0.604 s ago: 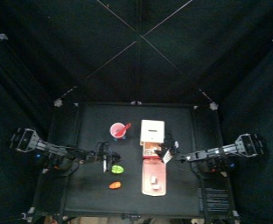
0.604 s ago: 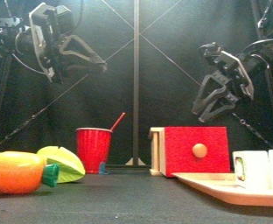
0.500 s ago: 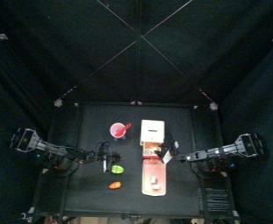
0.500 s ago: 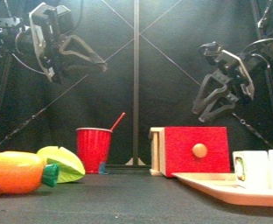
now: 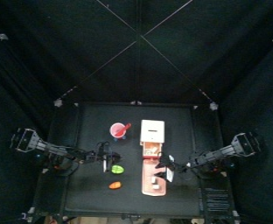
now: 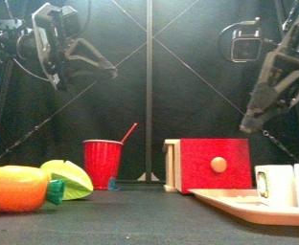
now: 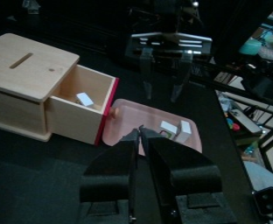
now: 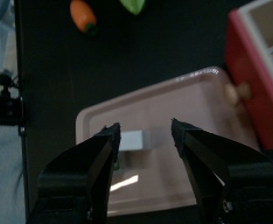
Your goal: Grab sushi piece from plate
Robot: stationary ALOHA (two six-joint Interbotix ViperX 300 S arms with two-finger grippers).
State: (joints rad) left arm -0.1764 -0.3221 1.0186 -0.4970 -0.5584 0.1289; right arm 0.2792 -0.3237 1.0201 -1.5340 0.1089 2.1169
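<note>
The salmon-pink plate (image 5: 154, 178) lies at the table's front middle; it also shows in the front view (image 6: 241, 203), the left wrist view (image 7: 149, 140) and the right wrist view (image 8: 180, 96). Whitish sushi pieces (image 6: 275, 184) stand on it, two of them in the left wrist view (image 7: 168, 129). My right gripper (image 5: 166, 166) hangs open above the plate (image 6: 274, 86). In the right wrist view one sushi piece (image 8: 132, 140) lies below the gap between my open jaws (image 8: 147, 140). My left gripper (image 7: 142, 144) is shut and empty, resting high at the left (image 6: 69, 53).
A cream box (image 5: 152, 131) with a red drawer front (image 6: 214, 165) stands behind the plate. A red cup (image 6: 103, 163) with a straw is left of it. An orange blob (image 6: 18, 189) and a green blob (image 6: 65, 176) lie at the front left.
My right arm has swung toward the table's front along the plate and stands nearer and higher in the front view. The left arm has not moved.
</note>
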